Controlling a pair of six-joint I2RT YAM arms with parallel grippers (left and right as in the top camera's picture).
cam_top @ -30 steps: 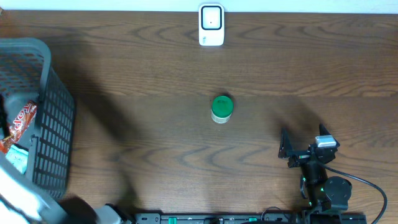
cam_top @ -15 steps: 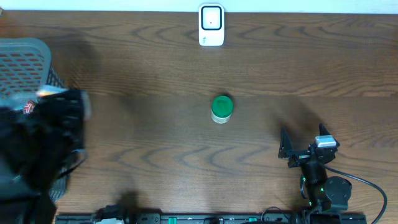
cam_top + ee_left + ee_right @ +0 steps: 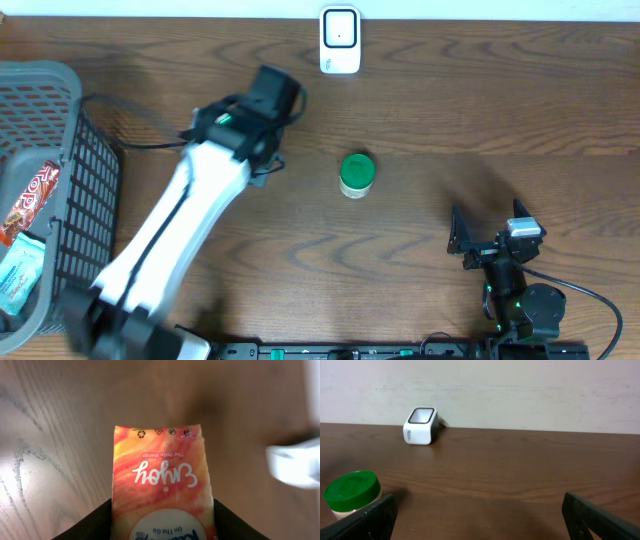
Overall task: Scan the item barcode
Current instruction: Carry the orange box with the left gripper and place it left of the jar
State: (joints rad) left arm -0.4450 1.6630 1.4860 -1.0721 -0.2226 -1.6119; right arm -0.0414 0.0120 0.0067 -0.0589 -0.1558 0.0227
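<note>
Surface: dark wood-grain table (image 3: 420, 110), with a pale wall behind it in the right wrist view.
Left gripper (image 3: 162, 530): pinching an orange packet (image 3: 160, 470) by one end, with a dark finger on each side of it.
Packet: held off the table and sticking out ahead of the tool, printed face toward the wrist camera.
Barcode: not visible on that face, so you cannot tell which side carries it.
Scanner (image 3: 339, 40): ahead and to the right of the left gripper, near but apart. The white blur at the right of the left wrist view is probably it.
Right gripper (image 3: 480, 510): spread wide, holding nothing, well to the right of the left tool.
Jar (image 3: 356, 173): green lid, standing to the right of the left gripper, between the two tools.
Risk 1: you may offer the scanner the wrong face and get no read, because the code's side is unconfirmed.
Risk 2: the free end looks like soft film. It may droop or curl, so the code meets the window at a slant.
Risk 3: the packet could slip or twist if the pinch slackens, since the hold is on one end only.
Risk 4: a low swing to the right could clip the jar and tip it.
</note>
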